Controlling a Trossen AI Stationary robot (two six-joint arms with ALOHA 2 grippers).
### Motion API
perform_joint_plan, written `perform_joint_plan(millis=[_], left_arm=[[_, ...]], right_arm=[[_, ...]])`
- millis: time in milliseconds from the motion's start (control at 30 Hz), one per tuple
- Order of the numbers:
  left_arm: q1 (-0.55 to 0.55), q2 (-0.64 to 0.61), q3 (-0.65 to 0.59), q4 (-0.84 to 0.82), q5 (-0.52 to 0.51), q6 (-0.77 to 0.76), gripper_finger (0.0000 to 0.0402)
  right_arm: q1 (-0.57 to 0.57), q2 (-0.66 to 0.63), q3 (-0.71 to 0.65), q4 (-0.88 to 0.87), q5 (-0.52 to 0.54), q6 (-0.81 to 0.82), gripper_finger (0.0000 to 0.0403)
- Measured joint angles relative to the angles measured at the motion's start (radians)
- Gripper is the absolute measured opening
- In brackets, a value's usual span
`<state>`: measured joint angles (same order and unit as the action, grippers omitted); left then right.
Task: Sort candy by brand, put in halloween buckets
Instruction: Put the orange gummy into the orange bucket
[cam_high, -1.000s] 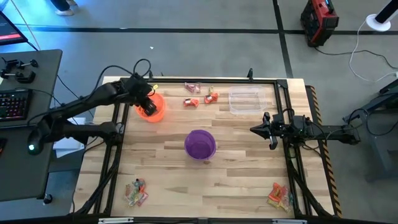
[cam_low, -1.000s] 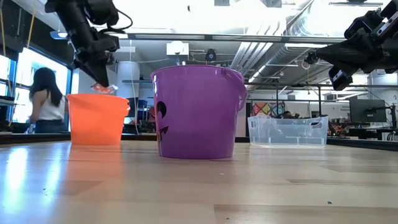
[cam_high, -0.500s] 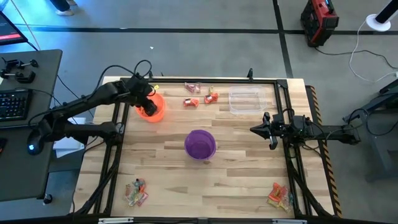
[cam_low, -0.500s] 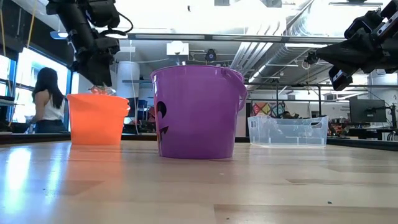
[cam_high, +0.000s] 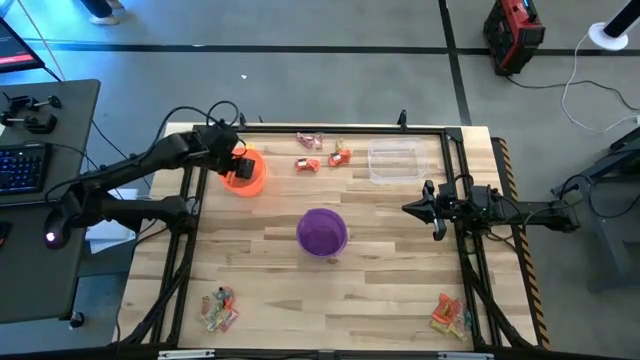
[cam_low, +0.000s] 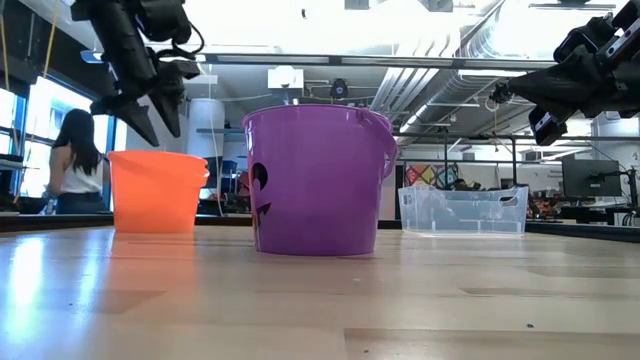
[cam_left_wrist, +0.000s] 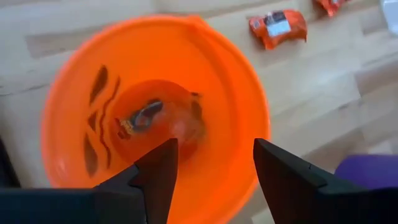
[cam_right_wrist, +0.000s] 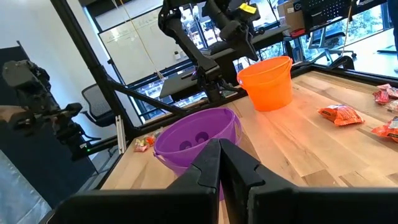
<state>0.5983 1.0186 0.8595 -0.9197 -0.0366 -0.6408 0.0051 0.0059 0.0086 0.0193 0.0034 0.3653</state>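
Note:
The orange bucket (cam_high: 247, 173) stands on its base at the table's far left, and the purple bucket (cam_high: 322, 232) stands near the middle. My left gripper (cam_left_wrist: 212, 149) hangs open just above the orange bucket with nothing between its fingers. Wrapped candy (cam_left_wrist: 146, 118) lies on that bucket's bottom. More candy lies on the table near the far edge (cam_high: 320, 155), at the near left corner (cam_high: 218, 308) and at the near right corner (cam_high: 450, 314). My right gripper (cam_high: 408, 209) waits shut above the table's right side, pointing toward the purple bucket (cam_right_wrist: 196, 140).
A clear plastic tub (cam_high: 392, 160) sits at the far right, beside the far candy. An orange-wrapped sweet (cam_left_wrist: 278, 26) lies just outside the orange bucket. Bare wood lies between the buckets and the near edge. A person (cam_low: 72, 160) is in the room beyond the table.
My left gripper has opened over the orange bucket and let go of a sweet, which has dropped from the rim into the bucket. The gripper has stayed a little above the rim.

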Motion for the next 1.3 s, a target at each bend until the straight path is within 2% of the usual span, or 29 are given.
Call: perform_joint_plan(millis=[100, 167, 267, 467, 600, 667, 767, 900, 1033, 1067, 1167, 1300], left_arm=[[-0.019, -0.001, 0.014, -0.018, 0.021, -0.01, 0.0193], [-0.051, -0.009, 0.015, 0.038, 0.071, -0.051, 0.0191], [-0.119, -0.039, 0.018, 0.229, 0.137, -0.062, 0.0188], [-0.255, -0.06, 0.019, 0.661, 0.138, -0.006, 0.0188], [-0.325, -0.059, 0.019, 0.821, 0.159, -0.007, 0.0187], [-0.345, -0.072, 0.018, 0.826, 0.159, -0.041, 0.0187], [-0.353, -0.098, 0.018, 0.811, 0.158, -0.055, 0.0187], [-0.339, -0.141, 0.018, 0.754, 0.155, -0.024, 0.0187], [-0.32, -0.196, 0.018, 0.695, 0.156, 0.018, 0.0187], [-0.317, -0.212, 0.018, 0.675, 0.16, 0.032, 0.0187], [-0.315, -0.267, 0.018, 0.607, 0.163, 0.095, 0.0187], [-0.315, -0.333, 0.018, 0.512, 0.111, 0.16, 0.0187]], right_arm=[[0.0, 0.0, 0.0, 0.0, 0.0, 0.0, 0.0], [0.0, 0.0, 0.0, 0.0, 0.0, 0.0, 0.0], [0.0, 0.0, 0.0, 0.0, 0.0, 0.0, 0.0], [0.0, 0.0, 0.0, 0.0, 0.0, 0.0, 0.0], [0.0, 0.0, 0.0, 0.004, 0.006, -0.006, 0.0], [0.0, 0.001, 0.0, 0.029, 0.045, 0.002, 0.0], [0.0, 0.001, 0.0, 0.171, 0.15, 0.205, 0.0], [0.0, 0.001, 0.0, 0.357, 0.397, 0.457, 0.0], [-0.003, 0.011, 0.0, 0.415, 0.678, 0.492, 0.0], [-0.007, 0.026, 0.001, 0.446, 0.692, 0.508, 0.0], [-0.018, 0.117, 0.035, 0.458, 0.6, 0.573, 0.0], [-0.018, 0.332, 0.153, 0.422, 0.52, 0.588, 0.0]])
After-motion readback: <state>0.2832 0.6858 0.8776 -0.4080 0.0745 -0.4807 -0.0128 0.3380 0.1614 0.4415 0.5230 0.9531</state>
